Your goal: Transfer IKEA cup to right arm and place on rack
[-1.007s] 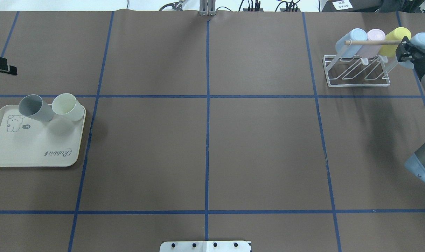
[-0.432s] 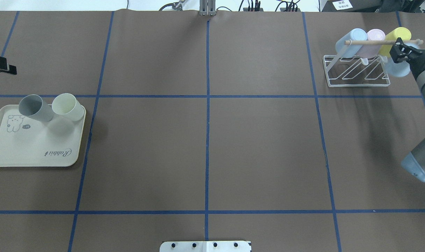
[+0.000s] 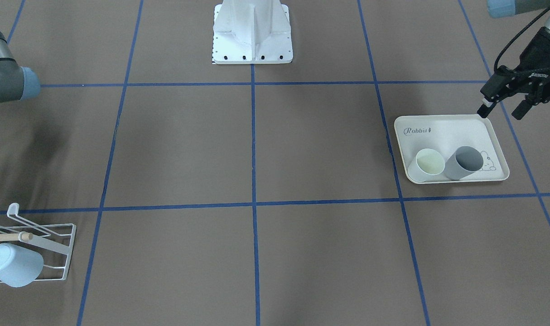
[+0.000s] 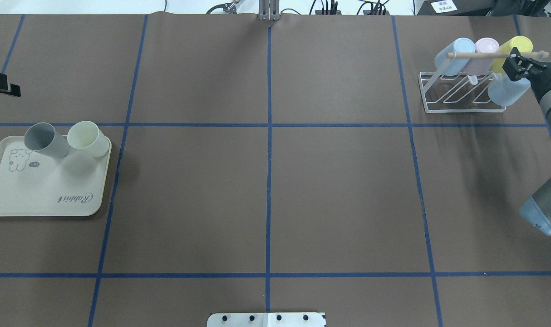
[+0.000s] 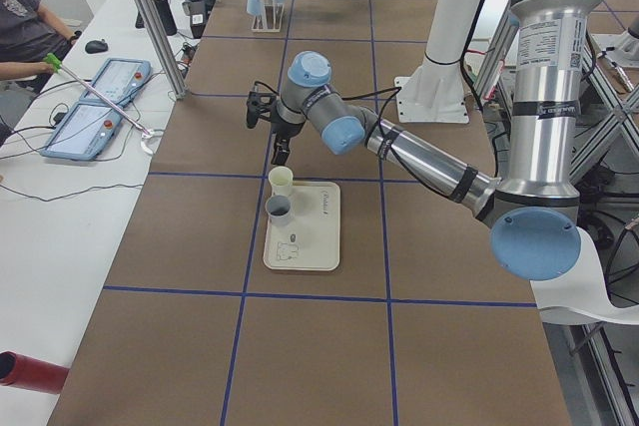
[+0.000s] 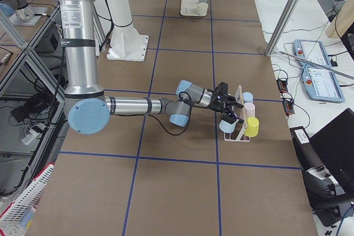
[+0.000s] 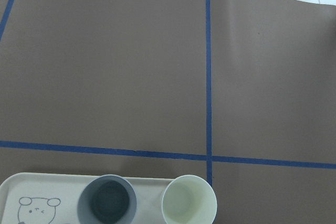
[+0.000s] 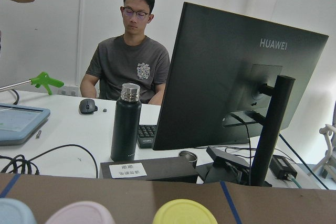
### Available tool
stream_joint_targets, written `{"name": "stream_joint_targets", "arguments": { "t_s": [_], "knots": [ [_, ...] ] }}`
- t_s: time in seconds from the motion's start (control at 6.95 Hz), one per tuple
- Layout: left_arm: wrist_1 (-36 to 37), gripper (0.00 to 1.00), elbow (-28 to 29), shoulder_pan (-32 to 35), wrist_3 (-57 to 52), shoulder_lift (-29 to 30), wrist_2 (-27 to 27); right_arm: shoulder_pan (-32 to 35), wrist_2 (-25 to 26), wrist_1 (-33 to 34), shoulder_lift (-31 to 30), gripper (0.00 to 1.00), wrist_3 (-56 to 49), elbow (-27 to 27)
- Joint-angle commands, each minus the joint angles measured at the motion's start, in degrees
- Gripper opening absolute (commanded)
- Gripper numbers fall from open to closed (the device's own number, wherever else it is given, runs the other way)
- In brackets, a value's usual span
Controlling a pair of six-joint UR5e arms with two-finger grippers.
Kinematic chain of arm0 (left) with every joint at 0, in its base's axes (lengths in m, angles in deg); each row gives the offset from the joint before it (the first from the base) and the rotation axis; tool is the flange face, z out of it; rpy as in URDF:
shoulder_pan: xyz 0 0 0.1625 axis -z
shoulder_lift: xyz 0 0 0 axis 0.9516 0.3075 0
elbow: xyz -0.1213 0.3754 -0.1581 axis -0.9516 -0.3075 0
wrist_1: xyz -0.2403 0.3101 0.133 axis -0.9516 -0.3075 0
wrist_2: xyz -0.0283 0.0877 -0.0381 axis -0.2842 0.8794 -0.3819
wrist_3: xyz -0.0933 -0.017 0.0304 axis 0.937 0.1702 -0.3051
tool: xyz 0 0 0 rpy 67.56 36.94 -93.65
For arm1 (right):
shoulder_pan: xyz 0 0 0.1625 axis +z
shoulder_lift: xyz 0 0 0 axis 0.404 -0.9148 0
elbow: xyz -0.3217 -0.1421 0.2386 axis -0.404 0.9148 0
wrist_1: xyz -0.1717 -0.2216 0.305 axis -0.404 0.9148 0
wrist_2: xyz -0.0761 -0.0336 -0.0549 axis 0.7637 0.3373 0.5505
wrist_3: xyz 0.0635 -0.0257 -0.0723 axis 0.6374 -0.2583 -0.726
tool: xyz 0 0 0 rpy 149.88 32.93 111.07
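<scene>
A: Where is the IKEA cup sitting?
B: It's hanging tilted over the right end of the rack, just below the dowel and beside the yellow cup. A second ago it was riding higher, out past the dowel's tip. It's been coming down and inward since.
A: Right gripper?
B: It's just let go of the cup's upper end, jaws wide open, and it's still right beside the cup.
A: Other slots?
B: The pale blue cup, pink cup and yellow cup are sitting on the prongs, not moving.
A: Left side?
B: The left gripper is hovering near the tray, jaws spread, holding nothing. The grey cup and cream cup are staying put.
</scene>
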Motion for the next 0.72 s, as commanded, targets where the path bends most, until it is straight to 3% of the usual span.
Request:
{"name": "stream_joint_targets", "arguments": {
  "t_s": [0.0, 0.29, 0.58],
  "knots": [
    [0.05, 1.00, 0.00, 0.57, -0.08, -0.04, -0.80, 0.19, -0.64, 0.13, -2.25, 1.00, 0.00, -6.90],
    [-0.04, 1.00, 1.13, 0.57, -0.08, -0.04, -0.80, 0.28, -1.79, 0.22, -5.85, 1.00, 1.05, -14.47],
    [0.05, 1.00, 2.45, 0.57, -1.91, -1.26, -0.80, 0.19, -2.22, 0.22, -7.18, 1.00, 9.46, -20.28]
  ]
}}
